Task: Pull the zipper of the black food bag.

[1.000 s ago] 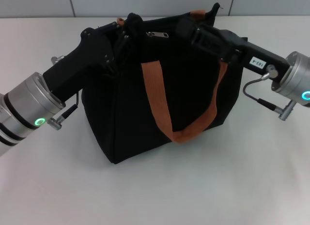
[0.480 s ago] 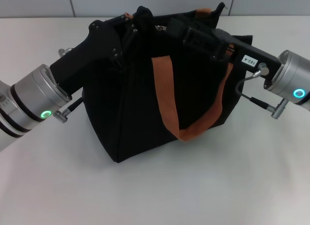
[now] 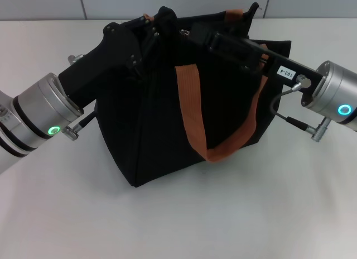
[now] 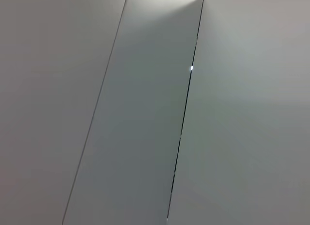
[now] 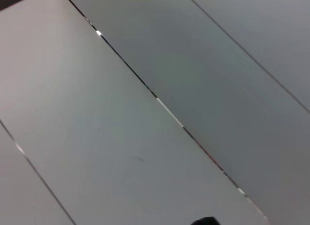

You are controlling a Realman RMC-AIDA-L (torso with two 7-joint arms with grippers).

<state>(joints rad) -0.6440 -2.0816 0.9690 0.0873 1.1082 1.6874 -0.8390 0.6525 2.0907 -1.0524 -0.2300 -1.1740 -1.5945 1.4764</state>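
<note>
Zipper hardware shows only as a small silver glint (image 3: 182,31) on top of the black food bag (image 3: 167,119), which stands toward the bench's (image 3: 178,225) far edge. Both claws meet there – left gripper (image 3: 159,25) and right gripper (image 3: 195,31) – and the left pinches the bag's top edge, but I cannot tell whether the right pinches anything. Risk: an unanchored pull drags or tips the bag

hidden and unresolved items

the zipper (image 3: 182,31) shows only as a small glint between the two grippers at the top of the black food bag (image 3: 162,130). the right gripper's fingers are hidden there. both wrist views show only pale panels and seams.
</note>
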